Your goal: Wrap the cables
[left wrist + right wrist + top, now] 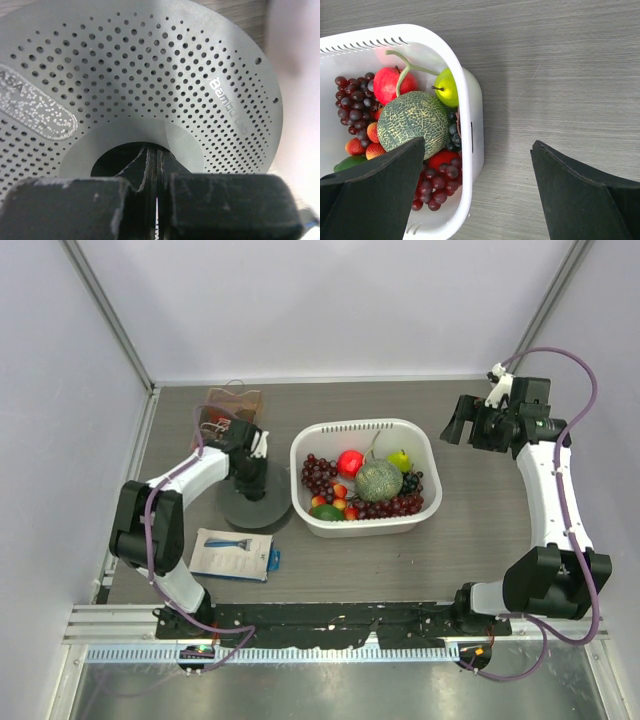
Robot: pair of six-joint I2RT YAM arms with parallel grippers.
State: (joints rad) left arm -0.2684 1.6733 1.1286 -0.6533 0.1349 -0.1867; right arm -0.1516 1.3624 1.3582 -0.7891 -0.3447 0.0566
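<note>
At the back-left of the grey wood-grain worktop (470,540), the thin orange-red tangled cables (228,410) lie just behind the clenched left claw (157,192). The right claw (479,142) hangs released, well apart.

Thin orange-red cables (231,403) lie tangled (loosely) far back on the left.

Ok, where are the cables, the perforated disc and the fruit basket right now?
cables (228,408): top external view, on the orange-red tangle, far left.
perforated disc (165,75): left wrist view, on its hole-covered grey face.
fruit basket (477,110): right wrist view, on its white side wall.
</note>
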